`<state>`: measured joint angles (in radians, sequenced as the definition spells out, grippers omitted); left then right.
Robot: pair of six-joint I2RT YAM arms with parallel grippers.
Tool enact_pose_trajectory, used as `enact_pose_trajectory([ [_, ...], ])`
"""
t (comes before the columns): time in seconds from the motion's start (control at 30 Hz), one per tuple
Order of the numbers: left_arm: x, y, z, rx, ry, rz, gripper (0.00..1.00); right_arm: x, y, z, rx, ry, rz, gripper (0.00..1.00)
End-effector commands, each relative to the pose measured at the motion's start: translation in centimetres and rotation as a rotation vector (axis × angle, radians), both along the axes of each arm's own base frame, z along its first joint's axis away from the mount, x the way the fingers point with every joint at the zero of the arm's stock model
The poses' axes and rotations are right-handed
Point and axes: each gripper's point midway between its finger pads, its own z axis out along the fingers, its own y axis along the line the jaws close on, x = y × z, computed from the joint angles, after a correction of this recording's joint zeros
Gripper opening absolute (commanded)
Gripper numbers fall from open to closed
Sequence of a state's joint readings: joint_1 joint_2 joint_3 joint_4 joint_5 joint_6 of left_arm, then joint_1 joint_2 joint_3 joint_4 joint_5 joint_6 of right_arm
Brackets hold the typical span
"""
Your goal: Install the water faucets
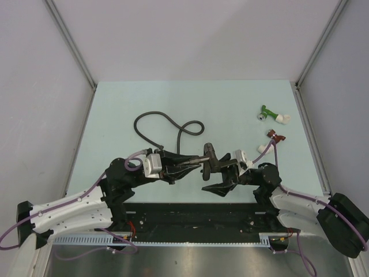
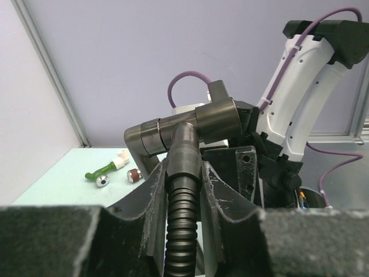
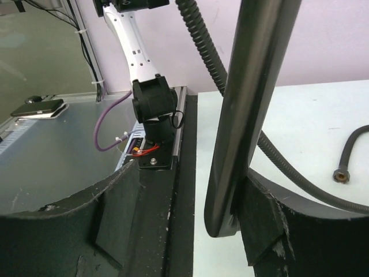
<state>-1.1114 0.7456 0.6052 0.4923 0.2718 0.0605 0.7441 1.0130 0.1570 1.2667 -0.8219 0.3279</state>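
— What colours are on your side?
— My left arm (image 1: pixel 69 210) and right arm (image 1: pixel 294 202) are white shells with black joints. Each has a purple cable (image 2: pixel 190 78). My left gripper (image 2: pixel 183 173) is black, scuffed pale along its edges.
— And the hose?
— The hose (image 2: pixel 181 225) is black and ribbed.
— The faucet?
— The faucet (image 2: pixel 190 127) is dark grey-brown with a dull sheen.
— The rest?
— The table (image 1: pixel 190 98) is pale mint. At the right of the top view lie a green fitting (image 1: pixel 268 112) and a dark-red fitting (image 1: pixel 275 137), both white-ended.
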Motion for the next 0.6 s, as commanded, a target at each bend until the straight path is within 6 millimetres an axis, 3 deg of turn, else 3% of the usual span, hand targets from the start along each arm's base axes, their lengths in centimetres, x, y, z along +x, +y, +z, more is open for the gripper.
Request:
enact_pose_trajectory([
  [0.0, 2.1, 2.2, 4.2, -0.141, -0.061, 0.126, 0.0, -2.5, -0.6, 2.6, 0.083, -0.078, 0.082, 0.69],
  [0.33, 4.9, 2.0, 1.5, -0.052, -0.031, 0.208, 0.0, -3.9, -1.5, 5.4, 0.124, -0.105, 0.106, 0.69],
  [0.5, 6.1, 1.2, -0.9, 0.028, -0.012, 0.238, 0.0, -4.3, -2.1, 7.9, 0.156, -0.138, 0.089, 0.73],
  [0.57, 6.7, 0.9, -2.1, 0.067, -0.007, 0.253, 0.0, -4.0, -2.1, 8.0, 0.134, -0.115, 0.078, 0.75],
])
